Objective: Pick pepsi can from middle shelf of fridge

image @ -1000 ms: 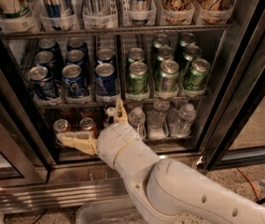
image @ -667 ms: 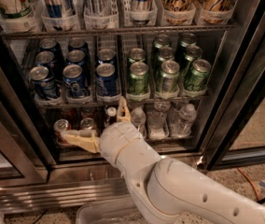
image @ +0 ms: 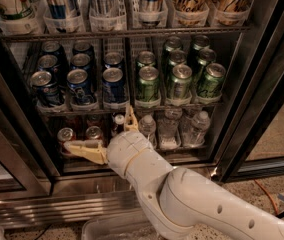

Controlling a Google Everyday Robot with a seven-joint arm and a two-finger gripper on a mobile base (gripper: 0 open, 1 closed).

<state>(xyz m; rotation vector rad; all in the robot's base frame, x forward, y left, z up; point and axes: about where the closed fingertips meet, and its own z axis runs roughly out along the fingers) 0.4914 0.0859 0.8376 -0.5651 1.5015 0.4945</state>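
Observation:
Several dark-blue pepsi cans stand in lanes on the left half of the middle shelf (image: 154, 105) of the fridge (image: 260, 89). The front row holds three: left (image: 44, 87), middle (image: 80, 86) and right (image: 113, 85). My gripper (image: 98, 127) is open and empty, below the middle shelf's front edge, in front of the lower shelf. One finger (image: 84, 151) points left and the other finger (image: 129, 118) points up toward the right front pepsi can. The gripper touches no can.
Green cans (image: 178, 80) fill the right half of the middle shelf. Small red cans (image: 65, 134) and water bottles (image: 196, 127) stand on the lower shelf. Tall cans in tub holders (image: 104, 4) sit on the upper rack. The open door frame (image: 9, 149) stands at the right.

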